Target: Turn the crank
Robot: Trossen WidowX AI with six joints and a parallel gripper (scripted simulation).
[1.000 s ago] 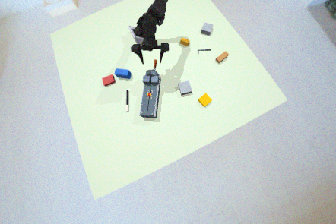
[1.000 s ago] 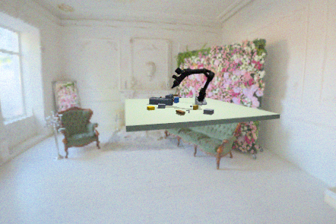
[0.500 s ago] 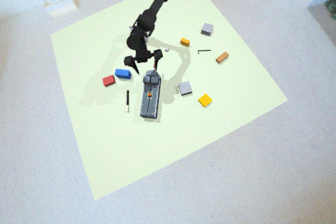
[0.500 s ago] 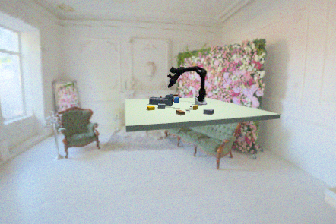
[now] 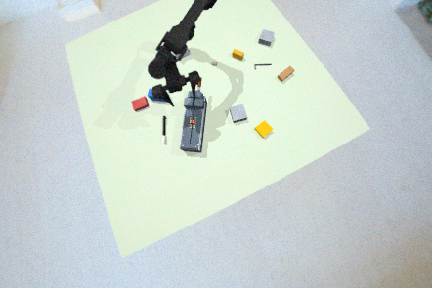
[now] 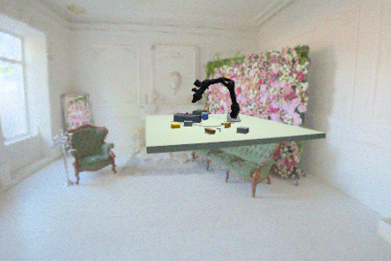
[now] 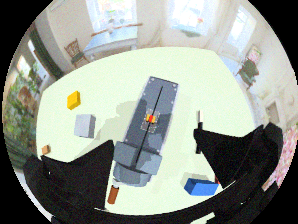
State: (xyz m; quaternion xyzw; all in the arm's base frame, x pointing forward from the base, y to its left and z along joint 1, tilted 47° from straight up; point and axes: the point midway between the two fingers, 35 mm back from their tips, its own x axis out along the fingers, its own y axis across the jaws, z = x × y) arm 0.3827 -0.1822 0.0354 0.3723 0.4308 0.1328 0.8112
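The grey machine [image 5: 194, 135] [image 6: 185, 118] [image 7: 162, 95] stands on the table, with a dark slot along its top. Its red pointer [image 5: 192, 122] [image 7: 151, 118] sits in the slot between small yellow-orange marks. It looks close to level with them, but the picture is too coarse to tell exactly. The crank's brown handle [image 5: 199, 84] [image 7: 113, 195] is at the machine's near end in the wrist view, beside the left finger. My gripper [image 5: 183, 100] [image 7: 154, 136] is wide open and empty, above the machine's crank end. The handle is not between the fingers.
A blue block [image 5: 155, 95] [image 7: 201, 187], a red block [image 5: 140, 103] and a black-and-white pen [image 5: 164, 129] [image 7: 199, 120] lie on one side. A grey block [image 5: 238, 113] [image 7: 85, 125] and a yellow block [image 5: 264, 129] [image 7: 73, 100] lie on the other.
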